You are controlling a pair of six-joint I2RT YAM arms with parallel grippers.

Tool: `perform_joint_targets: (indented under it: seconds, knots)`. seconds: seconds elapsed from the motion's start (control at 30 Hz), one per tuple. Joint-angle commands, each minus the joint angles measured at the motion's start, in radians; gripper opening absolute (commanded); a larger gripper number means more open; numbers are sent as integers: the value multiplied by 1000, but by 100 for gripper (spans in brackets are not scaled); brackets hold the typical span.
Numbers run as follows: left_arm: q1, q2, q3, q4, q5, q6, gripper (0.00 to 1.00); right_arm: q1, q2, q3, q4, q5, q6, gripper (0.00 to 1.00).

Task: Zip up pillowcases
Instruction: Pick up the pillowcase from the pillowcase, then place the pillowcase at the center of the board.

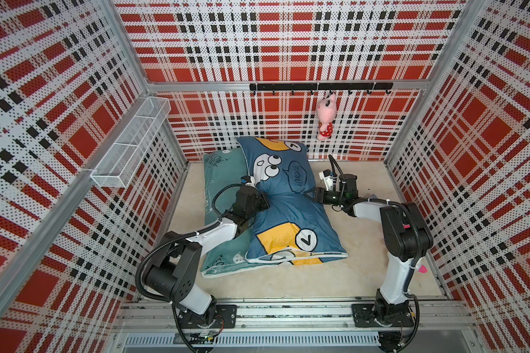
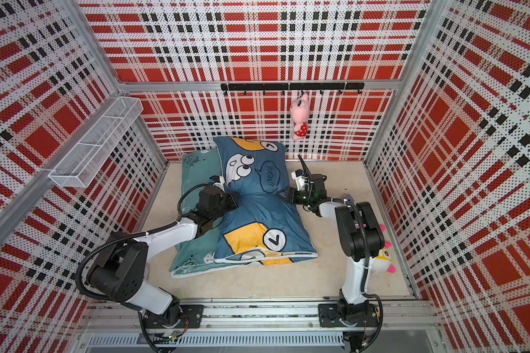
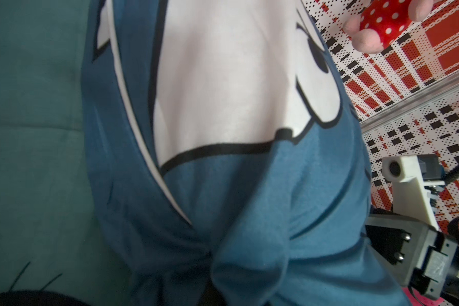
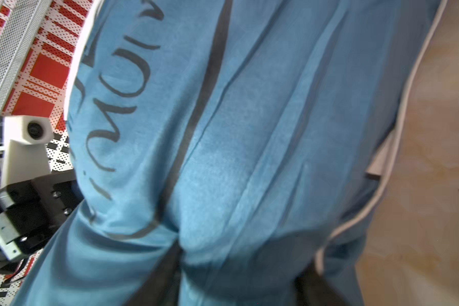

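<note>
The blue pillowcase (image 1: 288, 214) (image 2: 257, 214), with its yellow patches and googly-eyed cartoon, lies partly on top of the teal pillowcase (image 1: 224, 177) (image 2: 196, 174). It is squeezed into a waist at mid-length. My left gripper (image 1: 265, 198) (image 2: 234, 198) (image 3: 212, 286) is shut on a bunched fold at its left edge. On the opposite edge, my right gripper (image 1: 309, 194) (image 2: 280, 193) (image 4: 233, 280) is closing on a thick fold between its dark fingers (image 4: 154, 280). White piping (image 1: 300, 256) runs along the near end. No zipper pull can be made out.
A pink plush (image 1: 326, 117) hangs from the black hook rail (image 1: 318, 86) on the back wall. A white wire basket (image 1: 132, 143) sticks out from the left wall. Another plush (image 2: 383, 259) lies by the right wall behind my right arm. Beige floor (image 1: 334, 275) surrounds the pillows.
</note>
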Motion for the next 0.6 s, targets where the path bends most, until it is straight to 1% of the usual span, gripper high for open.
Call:
perform_joint_targets:
  seconds: [0.0,0.03,0.07,0.13,0.23,0.37,0.47,0.57]
  knots:
    - [-47,11,54,-90,-118,35,0,33,-80,1,-92,17,-48,15]
    - [-72,5,71,-89,-138,40,0,33,-121,-1,-134,43,-74,8]
    - [-97,2,92,-90,-153,42,0,33,-161,-2,-171,72,-100,4]
    - [-146,-4,130,-89,-173,47,0,31,-241,-6,-237,131,-132,0]
    - [-232,3,192,-76,-216,56,0,11,-359,-23,-291,209,-146,0]
    - [-337,41,255,-5,-255,65,0,-53,-511,-61,-312,261,-143,0]
    - [-398,108,320,30,-265,94,0,-139,-582,-76,-333,250,-143,0]
    - [-423,202,397,35,-257,108,0,-220,-580,-67,-353,214,-163,0]
